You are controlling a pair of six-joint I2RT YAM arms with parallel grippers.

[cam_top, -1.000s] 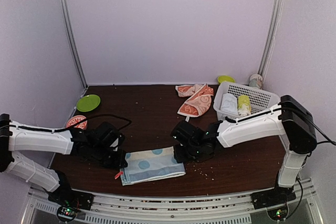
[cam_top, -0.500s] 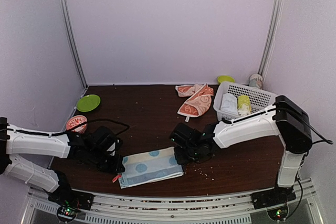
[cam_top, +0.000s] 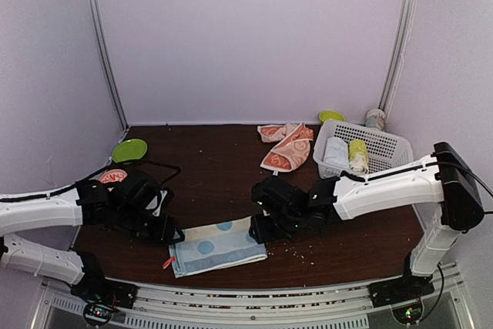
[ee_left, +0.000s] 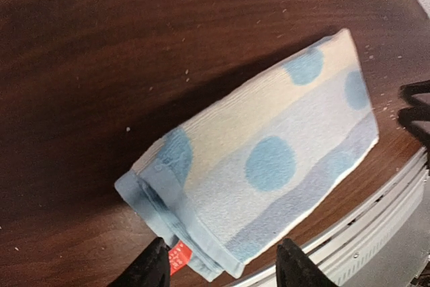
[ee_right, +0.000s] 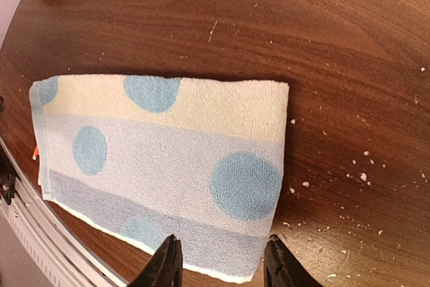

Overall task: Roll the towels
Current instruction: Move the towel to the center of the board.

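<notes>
Lengthwise, blue dotted towel (cam_top: 218,245) between left gripper (cam_top: 171,234) and right gripper (cam_top: 258,230), both with fingers apart.

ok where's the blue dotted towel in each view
Top external: towel low, just left of centre.
Left wrist: towel mid-frame, slanting up to the right.
Right wrist: towel left and centre, lying flat.
Shared landmark: metal rail just past the towel's near edge.

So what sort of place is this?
Probably a lab test booth: plain white panel walls enclose a dark wooden table, with two robot arms mounted on a metal rail.
</notes>
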